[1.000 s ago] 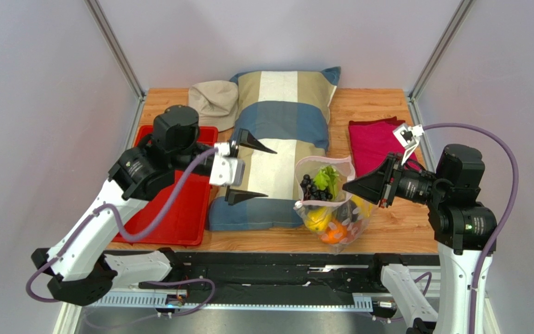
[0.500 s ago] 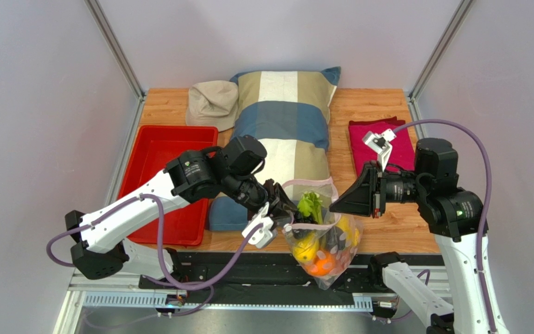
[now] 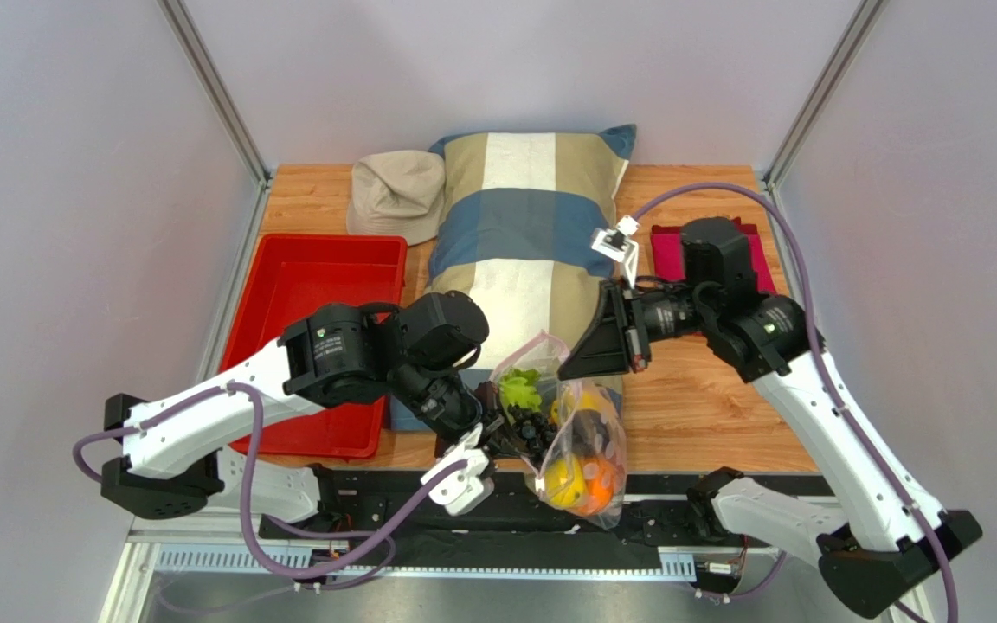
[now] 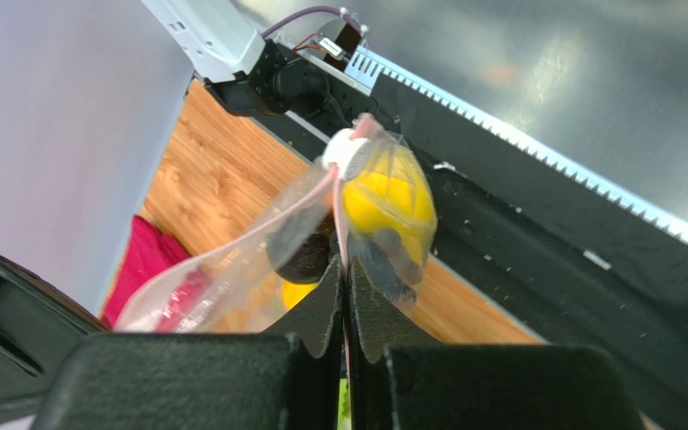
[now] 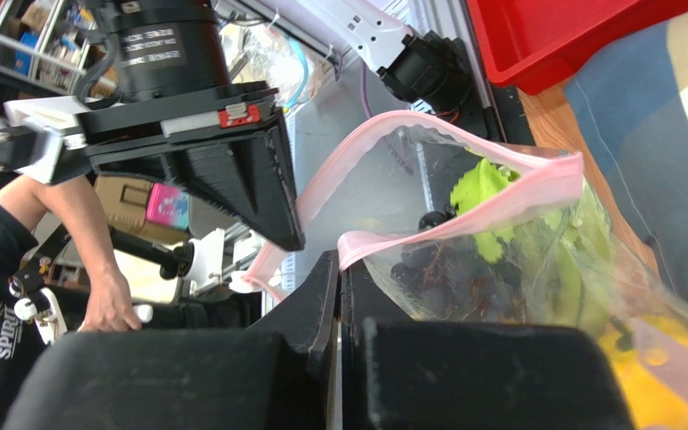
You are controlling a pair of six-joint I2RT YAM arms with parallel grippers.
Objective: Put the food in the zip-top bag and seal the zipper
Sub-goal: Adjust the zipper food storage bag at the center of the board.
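The clear zip-top bag [image 3: 578, 444] hangs between my two grippers over the table's front edge. Inside it is the food: a yellow pepper [image 3: 566, 483], an orange [image 3: 600, 488], green celery [image 3: 521, 387] and dark grapes [image 5: 446, 269]. My left gripper [image 3: 506, 436] is shut on the pink zipper [image 5: 464, 202] at the bag's left end; its wrist view shows its closed tips [image 4: 346, 269] pinching the strip below a yellow pepper [image 4: 388, 202]. The right gripper [image 3: 568, 373] is shut on the mouth's opposite rim. Between them the mouth gapes open.
A red tray [image 3: 322, 279] lies at the left, a striped pillow [image 3: 530, 221] in the middle, a beige hat [image 3: 400, 188] behind. A magenta cloth [image 3: 668, 244] shows behind the right arm. The black front rail [image 3: 673, 493] runs under the bag. A person's arm [image 5: 78, 224] appears off-table.
My left gripper swung down from over the pillow and shut on the bag's pink strip. The right gripper carried the bag left and toward the front edge.
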